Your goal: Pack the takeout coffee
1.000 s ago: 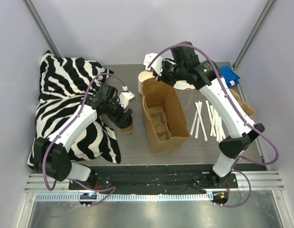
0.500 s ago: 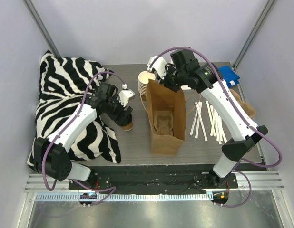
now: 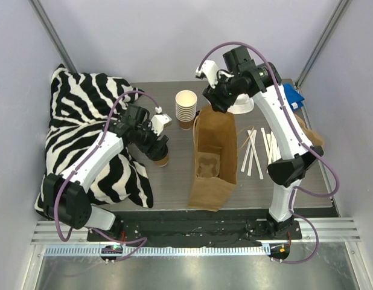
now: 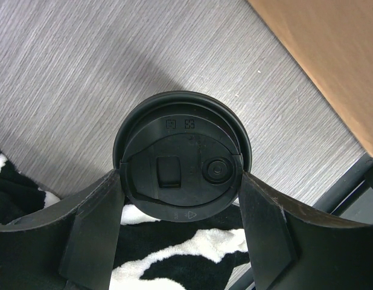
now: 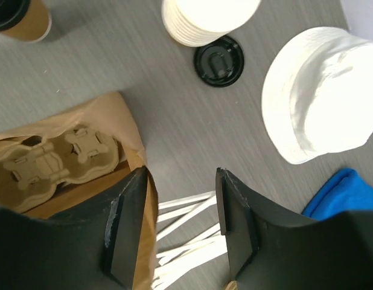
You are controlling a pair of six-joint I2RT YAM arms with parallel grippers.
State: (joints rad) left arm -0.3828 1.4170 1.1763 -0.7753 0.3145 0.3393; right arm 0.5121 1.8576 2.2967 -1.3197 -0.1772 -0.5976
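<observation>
The takeout coffee [image 3: 160, 158] stands upright on the table [image 3: 171, 193], just left of the paper bag [image 3: 214, 151], its black lid on. My left gripper [image 4: 181, 181] is clamped on it, one finger against each side of the lid. My right gripper [image 5: 181, 181] hangs over the bag's far rim with its jaws parted, holding nothing. The bag's edge sits beside one finger. The pulp tray [image 5: 57, 160] lies inside the bag.
</observation>
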